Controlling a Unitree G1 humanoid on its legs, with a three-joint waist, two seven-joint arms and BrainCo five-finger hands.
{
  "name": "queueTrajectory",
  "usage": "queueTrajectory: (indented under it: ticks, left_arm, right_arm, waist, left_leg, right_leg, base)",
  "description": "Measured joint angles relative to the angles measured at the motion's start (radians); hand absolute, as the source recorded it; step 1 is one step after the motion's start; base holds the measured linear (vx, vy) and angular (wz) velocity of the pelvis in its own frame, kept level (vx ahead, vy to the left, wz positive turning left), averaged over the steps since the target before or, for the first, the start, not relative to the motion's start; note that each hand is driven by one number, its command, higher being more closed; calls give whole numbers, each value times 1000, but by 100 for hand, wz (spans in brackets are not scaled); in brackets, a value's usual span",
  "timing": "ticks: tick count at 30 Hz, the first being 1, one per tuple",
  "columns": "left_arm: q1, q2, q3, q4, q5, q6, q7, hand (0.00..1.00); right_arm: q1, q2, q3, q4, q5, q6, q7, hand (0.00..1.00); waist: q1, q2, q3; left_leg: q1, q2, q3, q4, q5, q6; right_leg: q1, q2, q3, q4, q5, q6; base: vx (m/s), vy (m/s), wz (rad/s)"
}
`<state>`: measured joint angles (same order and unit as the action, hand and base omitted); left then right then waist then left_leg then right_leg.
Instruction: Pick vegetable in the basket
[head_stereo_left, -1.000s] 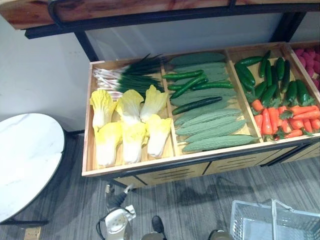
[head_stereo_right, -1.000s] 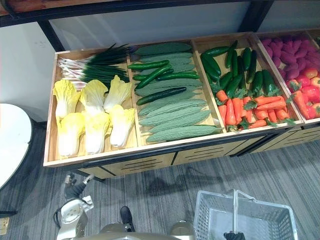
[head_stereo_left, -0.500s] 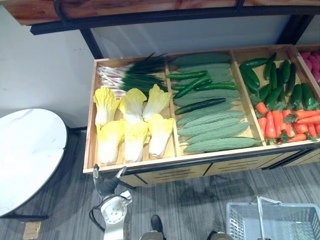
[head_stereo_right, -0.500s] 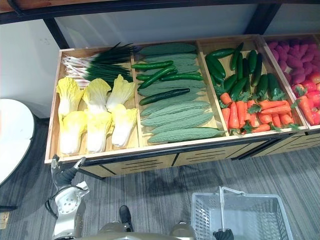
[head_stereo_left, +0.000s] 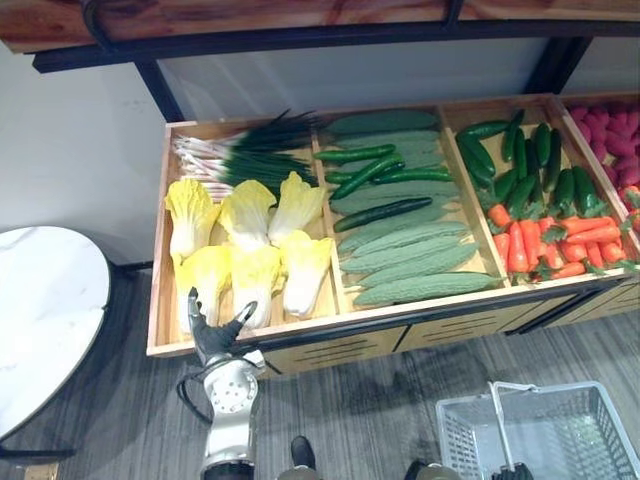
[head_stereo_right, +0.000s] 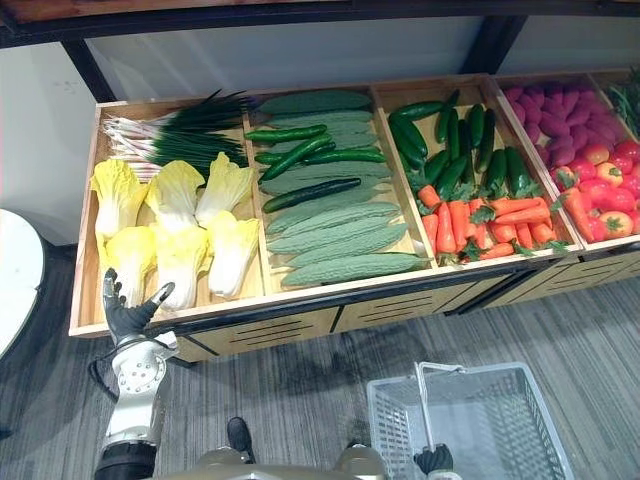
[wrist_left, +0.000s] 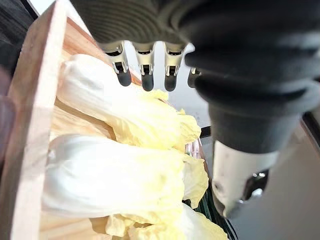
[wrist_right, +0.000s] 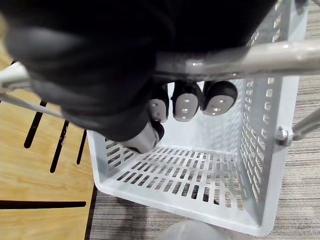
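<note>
Nearest, the right hand (wrist_right: 185, 102) has its fingers curled tight around the thin metal handle (wrist_right: 240, 57) of a pale grey plastic basket (wrist_right: 250, 125), which hangs low and level, apparently ready to receive produce. Its perforated floor and slotted walls hold nothing. To the left and a little farther out, the left hand (head_stereo_right: 125, 312) is raised at the front rim of a wooden display crate (head_stereo_right: 300, 300), fingers straight and spread, thumb apart, gripping nothing. It seems aimed at the cabbages (head_stereo_right: 180, 262) just beyond it: soft, crinkled yellow leaves on smooth white stems, lying in rows. Farther back lie bundled green onions (head_stereo_right: 170, 135). In the next compartments are glossy dark cucumbers (head_stereo_right: 310, 192), pale ridged gourds (head_stereo_right: 345, 268) and orange carrots (head_stereo_right: 470, 225).
</note>
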<state>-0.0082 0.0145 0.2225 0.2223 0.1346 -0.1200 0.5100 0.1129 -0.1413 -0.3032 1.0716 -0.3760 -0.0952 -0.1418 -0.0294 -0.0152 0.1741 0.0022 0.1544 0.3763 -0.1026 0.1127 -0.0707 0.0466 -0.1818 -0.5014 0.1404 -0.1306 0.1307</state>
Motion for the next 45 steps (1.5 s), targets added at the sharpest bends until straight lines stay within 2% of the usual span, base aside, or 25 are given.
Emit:
queueTrajectory:
  ticks: [15,21,30,36,40,45]
  left_arm:
    - [-114,30,2,106,3,56,33,0]
    - [-127,33,2,107,5,65,33,0]
    - [-176,35,17,140,5,81,34,0]
    - [-216,39,36,171,25,119,37,0]
    - [-264,76,53,224,46,134,52,0]
    - [-306,107,64,273,126,180,59,0]
  right_arm:
    - [-56,-20,77,-1,-16,0,0,100]
    - [-94,-20,78,-1,-16,-2,0,100]
    - [-125,-24,81,-6,-16,-5,0,100]
    - [-134,-32,88,-31,-16,-7,0,100]
    - [-145,-42,116,-42,-16,-11,0,100]
    - [-161,-42,117,-42,-16,-16,-1,100]
  waist:
    - [0,-9,7]
    - [0,-18,35]
    - [2,-17,72]
    - [0,-17,104]
    - [0,-17,122]
    - [0,-20,136]
  left_leg:
    - [-46,7,-3,6,10,-5]
    - [-53,9,3,6,10,-5]
    - [-57,10,16,6,10,-5]
    - [-59,12,25,6,11,-6]
    - [-71,13,30,6,13,-9]
    - [-77,13,37,6,13,-9]
  right_leg:
    - [-44,9,4,3,0,-8]
    - [-60,10,16,5,0,-9]
    - [-80,10,39,10,1,-10]
    - [-97,10,61,17,0,-10]
    - [-116,10,71,21,1,-12]
    - [-132,9,85,31,1,-12]
  base:
    - [21,0,0]
    - [9,8,-4]
    - [18,7,-7]
    - [24,5,-9]
    - [14,9,-6]
    - [21,13,-3]
